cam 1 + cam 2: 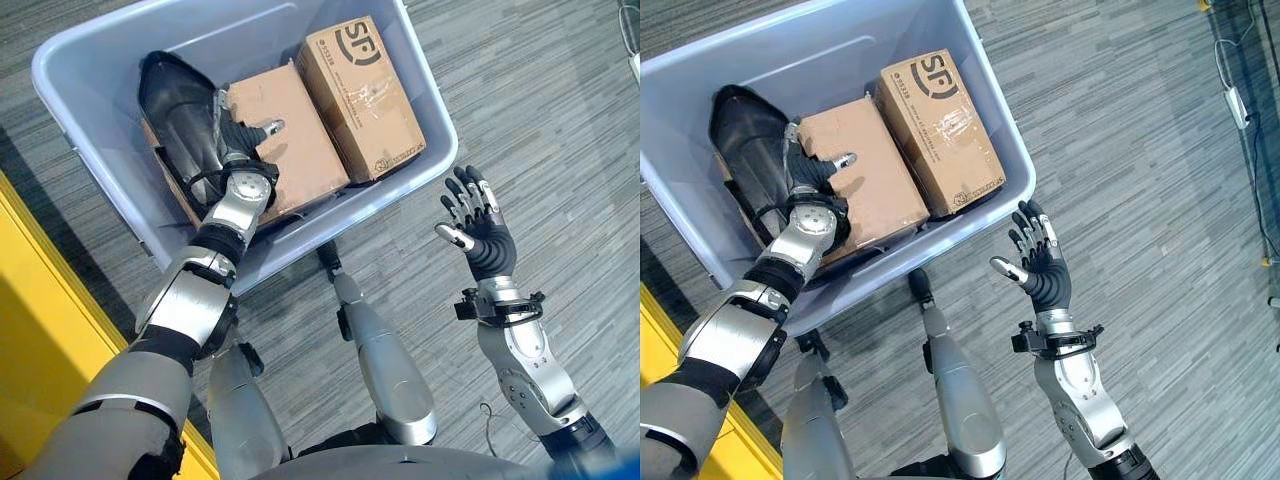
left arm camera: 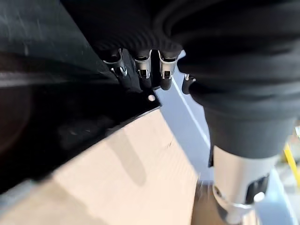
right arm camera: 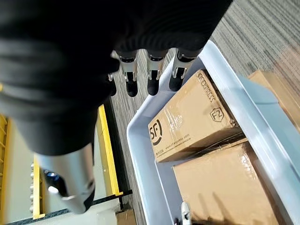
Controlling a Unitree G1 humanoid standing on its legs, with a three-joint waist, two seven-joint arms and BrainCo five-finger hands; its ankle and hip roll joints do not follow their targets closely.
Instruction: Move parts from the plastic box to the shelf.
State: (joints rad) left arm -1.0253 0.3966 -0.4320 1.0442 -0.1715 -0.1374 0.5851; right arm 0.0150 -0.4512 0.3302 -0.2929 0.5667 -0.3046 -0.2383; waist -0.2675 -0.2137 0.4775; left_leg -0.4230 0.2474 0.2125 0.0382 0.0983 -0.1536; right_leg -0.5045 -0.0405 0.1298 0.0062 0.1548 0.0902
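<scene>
A grey-blue plastic box (image 1: 436,100) stands on the carpet. It holds a black moulded part (image 1: 180,100) at its left side, a plain cardboard box (image 1: 290,140) in the middle and a printed cardboard box (image 1: 365,95) to the right. My left hand (image 1: 238,140) reaches into the box, between the black part and the plain cardboard box. In the left wrist view its fingers (image 2: 140,75) are spread open by the black part's edge (image 2: 70,108), and its thumb lies out over the cardboard. My right hand (image 1: 480,225) hovers open over the floor, right of the plastic box, holding nothing.
A yellow structure (image 1: 40,330) runs along the left, close to the plastic box's near left corner. Grey striped carpet (image 1: 540,90) spreads to the right and front. A white cable with an adapter (image 1: 1235,100) lies at the far right.
</scene>
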